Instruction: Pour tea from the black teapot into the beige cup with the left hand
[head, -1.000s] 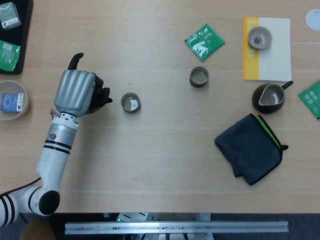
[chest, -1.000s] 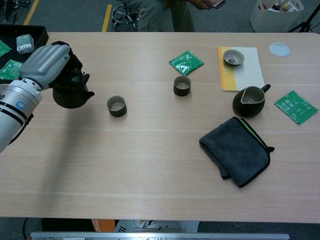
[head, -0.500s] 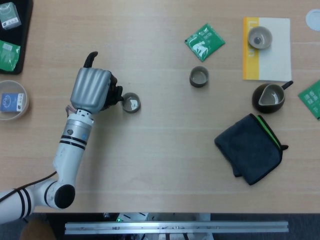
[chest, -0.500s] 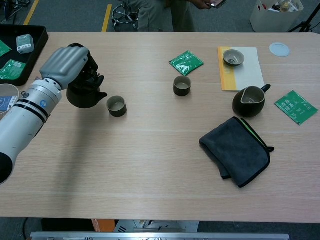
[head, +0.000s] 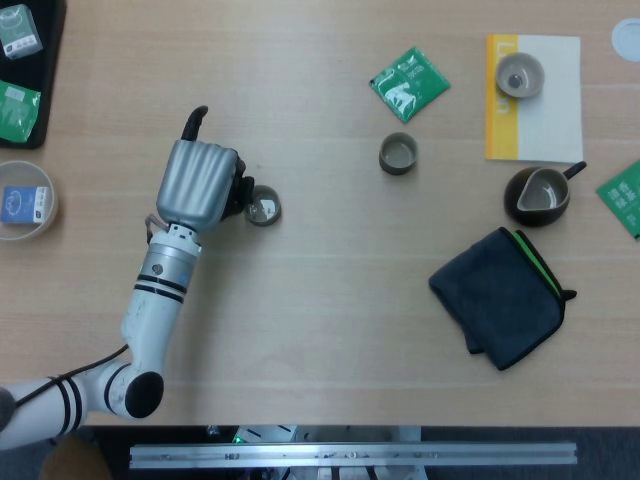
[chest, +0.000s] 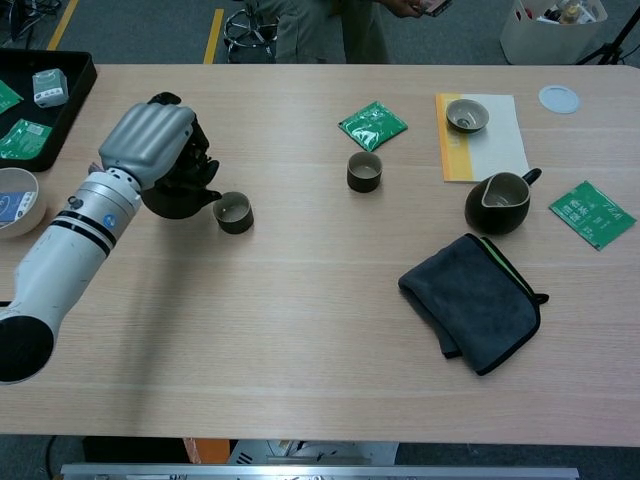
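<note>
My left hand grips the black teapot from the side. In the head view only a dark edge of the teapot shows beside the fingers. Its spout points right and reaches the left rim of a small dark cup with a beige inside. No liquid stream is visible. A second similar cup stands further right, and a paler beige cup sits on a yellow and white mat at the far right. The right hand is out of both views.
A dark pitcher and a folded dark cloth lie at the right. A green packet lies behind the middle cup. At the left edge are a black tray and a small bowl.
My left hand has carried the teapot to the right, from well left of the small cup until the spout meets its rim.
</note>
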